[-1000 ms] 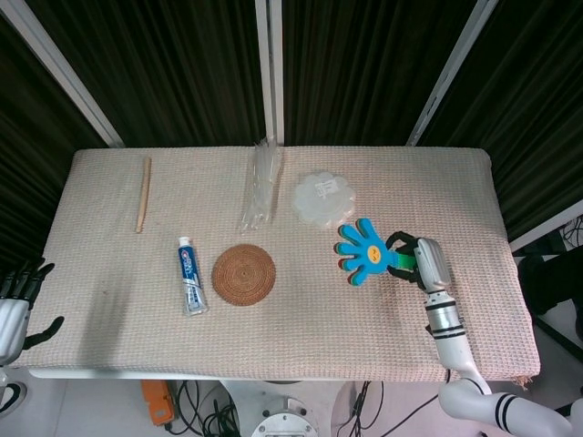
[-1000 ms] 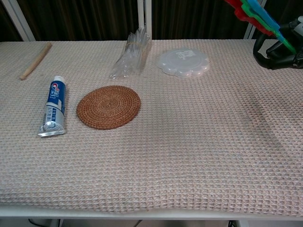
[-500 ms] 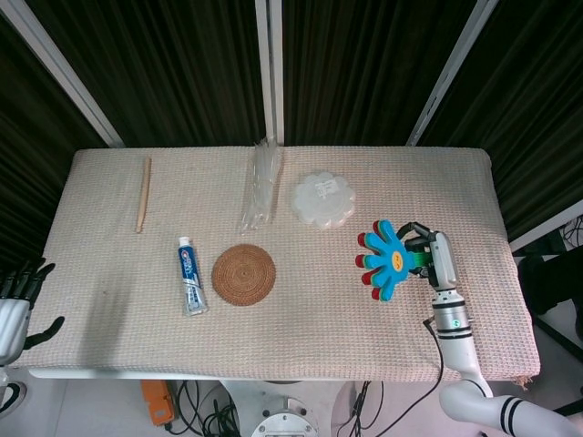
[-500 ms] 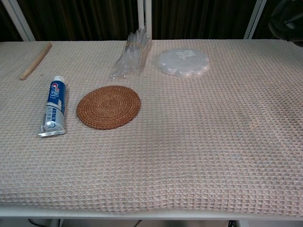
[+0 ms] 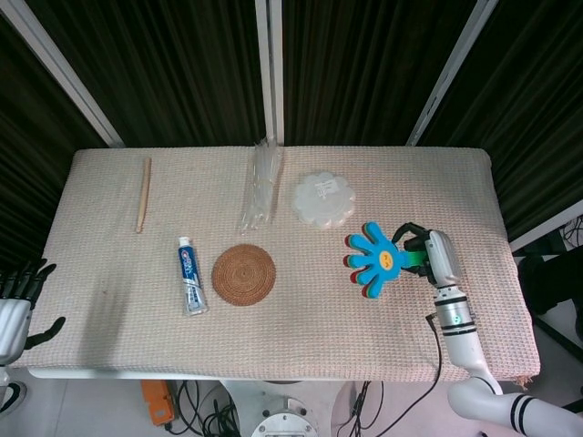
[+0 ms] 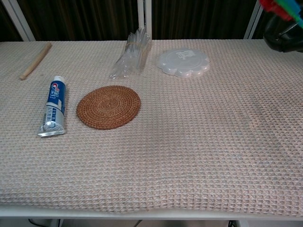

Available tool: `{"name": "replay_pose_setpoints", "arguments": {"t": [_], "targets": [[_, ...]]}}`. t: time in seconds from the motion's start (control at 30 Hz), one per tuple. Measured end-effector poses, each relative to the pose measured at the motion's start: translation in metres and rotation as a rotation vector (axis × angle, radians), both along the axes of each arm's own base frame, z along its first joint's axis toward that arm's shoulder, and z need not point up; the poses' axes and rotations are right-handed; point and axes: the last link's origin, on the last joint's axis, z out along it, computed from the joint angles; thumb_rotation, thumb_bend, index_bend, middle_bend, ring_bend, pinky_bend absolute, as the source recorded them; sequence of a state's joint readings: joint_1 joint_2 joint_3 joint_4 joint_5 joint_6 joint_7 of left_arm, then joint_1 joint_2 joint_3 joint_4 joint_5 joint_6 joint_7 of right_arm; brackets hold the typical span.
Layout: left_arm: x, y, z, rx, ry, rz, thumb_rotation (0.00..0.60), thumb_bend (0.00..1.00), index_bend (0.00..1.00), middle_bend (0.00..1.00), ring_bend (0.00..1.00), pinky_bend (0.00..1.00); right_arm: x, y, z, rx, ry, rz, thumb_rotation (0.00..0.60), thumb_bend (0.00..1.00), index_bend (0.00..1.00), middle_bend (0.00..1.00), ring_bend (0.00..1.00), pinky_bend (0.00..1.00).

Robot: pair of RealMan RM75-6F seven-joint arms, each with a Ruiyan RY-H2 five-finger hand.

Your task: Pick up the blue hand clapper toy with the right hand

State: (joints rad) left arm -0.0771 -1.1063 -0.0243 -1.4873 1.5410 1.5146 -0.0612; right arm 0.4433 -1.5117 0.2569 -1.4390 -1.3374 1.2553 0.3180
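Observation:
The blue hand clapper toy [image 5: 375,260] has a yellow smiley centre, red and green layers under it and a green handle. My right hand [image 5: 426,259] grips that handle and holds the toy above the right part of the table, its palm-shaped head pointing left. In the chest view only the toy's red and blue tips [image 6: 279,6] and the dark fingers of my right hand [image 6: 283,38] show at the top right corner. My left hand [image 5: 18,296] is held at the table's left edge, well above the table top, fingers apart, holding nothing.
On the beige woven cloth [image 5: 301,328] lie a toothpaste tube [image 5: 189,275], a round wicker coaster [image 5: 243,274], a white scalloped lid [image 5: 322,199], a clear plastic bundle [image 5: 260,187] and a wooden stick [image 5: 143,194]. Dark curtains hang behind.
The right hand, with the toy in it, rose out of the chest view, then came slightly back down and left, so the toy's tips show again at the top right.

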Motion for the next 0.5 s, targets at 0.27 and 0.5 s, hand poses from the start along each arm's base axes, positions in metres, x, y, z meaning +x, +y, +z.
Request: {"name": "replay_pose_setpoints", "arguments": {"t": [0.27,0.5], "targets": [[-0.001,0.0,0.001,0.004,0.001,0.0,0.6,0.21,0.11,0.04,0.0,0.1,-0.012,-0.005,-0.006,-0.007,0.599,-0.007,0.6,0.93,1.0,1.0,1.0,1.0],[0.0,0.0,0.001,0.005,-0.001,-0.001,0.6,0.21,0.11,0.04,0.0,0.1,-0.01,-0.009,0.001,-0.038,0.607,-0.03,0.6,0.94,1.0,1.0,1.0,1.0]]}}
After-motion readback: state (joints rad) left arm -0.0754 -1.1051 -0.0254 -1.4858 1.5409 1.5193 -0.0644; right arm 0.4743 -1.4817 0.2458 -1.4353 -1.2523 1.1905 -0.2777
